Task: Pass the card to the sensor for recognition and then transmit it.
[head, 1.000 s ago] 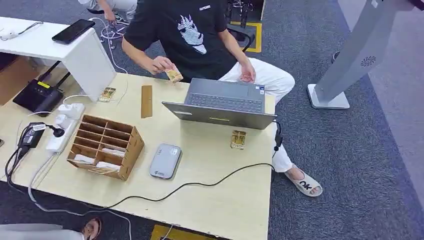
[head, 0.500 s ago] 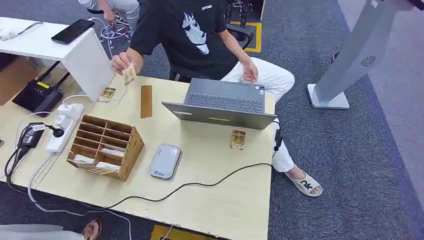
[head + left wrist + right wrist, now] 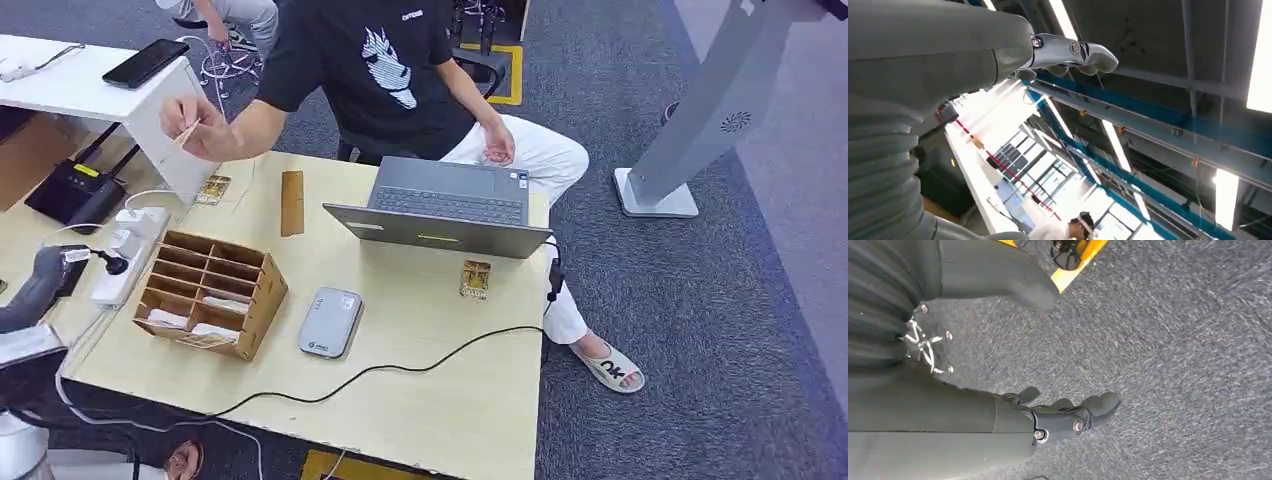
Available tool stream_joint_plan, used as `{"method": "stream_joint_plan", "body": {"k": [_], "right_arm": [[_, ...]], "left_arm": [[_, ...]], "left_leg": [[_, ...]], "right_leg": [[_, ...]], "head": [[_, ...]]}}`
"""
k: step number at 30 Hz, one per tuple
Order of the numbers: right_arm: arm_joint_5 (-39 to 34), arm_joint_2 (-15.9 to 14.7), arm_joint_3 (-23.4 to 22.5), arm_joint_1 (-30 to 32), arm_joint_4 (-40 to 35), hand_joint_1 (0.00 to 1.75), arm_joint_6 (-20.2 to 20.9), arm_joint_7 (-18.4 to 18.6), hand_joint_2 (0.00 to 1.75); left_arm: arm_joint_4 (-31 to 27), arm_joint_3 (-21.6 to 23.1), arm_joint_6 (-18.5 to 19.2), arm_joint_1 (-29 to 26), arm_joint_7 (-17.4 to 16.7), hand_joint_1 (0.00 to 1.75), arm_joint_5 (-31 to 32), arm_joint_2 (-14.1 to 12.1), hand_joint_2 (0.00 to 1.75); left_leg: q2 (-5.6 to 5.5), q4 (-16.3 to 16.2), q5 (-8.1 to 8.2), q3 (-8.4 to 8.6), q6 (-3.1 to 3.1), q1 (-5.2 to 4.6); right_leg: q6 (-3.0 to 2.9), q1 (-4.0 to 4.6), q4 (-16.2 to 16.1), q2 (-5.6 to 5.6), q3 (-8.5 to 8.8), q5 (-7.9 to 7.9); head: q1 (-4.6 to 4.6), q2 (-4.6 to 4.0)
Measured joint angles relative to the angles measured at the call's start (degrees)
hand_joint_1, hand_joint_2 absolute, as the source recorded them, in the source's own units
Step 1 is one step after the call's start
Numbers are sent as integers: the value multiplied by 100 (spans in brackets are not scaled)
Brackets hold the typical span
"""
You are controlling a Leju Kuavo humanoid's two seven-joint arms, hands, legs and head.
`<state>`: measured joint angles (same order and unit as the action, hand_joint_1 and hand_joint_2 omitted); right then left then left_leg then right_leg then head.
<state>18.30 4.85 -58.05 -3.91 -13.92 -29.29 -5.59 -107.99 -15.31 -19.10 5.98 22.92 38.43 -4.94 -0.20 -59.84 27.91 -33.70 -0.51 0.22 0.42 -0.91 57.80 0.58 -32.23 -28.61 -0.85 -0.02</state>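
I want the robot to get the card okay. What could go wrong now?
The person's hand holds the card high, above the table's far corner, so the left hand might grab badly and drop it. Reaching over, its arm could snag the plug or bump the wooden rack.

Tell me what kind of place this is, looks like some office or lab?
Probably an office-style test lab: a desk with an open laptop, a power strip and a wooden card organiser, carpeted floor, and industrial ceiling strip lights overhead.
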Motion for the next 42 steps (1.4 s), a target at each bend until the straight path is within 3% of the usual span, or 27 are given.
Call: {"method": "stream_joint_plan", "body": {"k": [11,22,27,32,33,34,42], "right_arm": [[295,35,66,-6,28,0,0,267,175],[592,37,186,-14,31,0,83,441,175],[743,37,203,-25,33,0,131,465,175],[778,37,203,-31,35,0,173,468,175],[780,37,203,-30,37,0,173,470,175],[782,37,203,-30,37,0,173,468,175],[809,37,203,-31,61,0,168,498,175]], "left_arm": [[1200,742,164,1422,-804,0,570,-50,175],[2721,1555,135,2687,-1414,0,948,236,175],[3340,1926,118,3057,-1639,0,1093,378,175],[3601,2079,114,3171,-1698,0,1138,450,175],[3645,2107,114,3188,-1698,17,1138,463,175],[3674,2123,114,3201,-1698,175,1136,468,175],[3857,2195,125,3166,-1602,175,1023,468,175]], "left_leg": [[7,-3,-1,0,-1,0],[10,-5,-2,-1,-1,-1],[10,-5,-3,-2,-4,-1],[11,-5,-3,-2,-4,-1],[11,-5,-3,-3,-4,-1],[11,-4,-3,-3,-4,-1],[11,-4,-3,-5,-4,-1]], "right_leg": [[-2,0,0,8,-4,3],[0,0,1,9,-3,9],[0,0,2,10,-2,10],[0,0,2,11,-4,10],[0,0,2,12,-5,10],[0,0,2,11,-5,10],[0,1,4,11,-5,10]], "head": [[0,-2],[2,0],[2,-2],[2,0],[0,-2],[2,-2],[0,-2]]}}
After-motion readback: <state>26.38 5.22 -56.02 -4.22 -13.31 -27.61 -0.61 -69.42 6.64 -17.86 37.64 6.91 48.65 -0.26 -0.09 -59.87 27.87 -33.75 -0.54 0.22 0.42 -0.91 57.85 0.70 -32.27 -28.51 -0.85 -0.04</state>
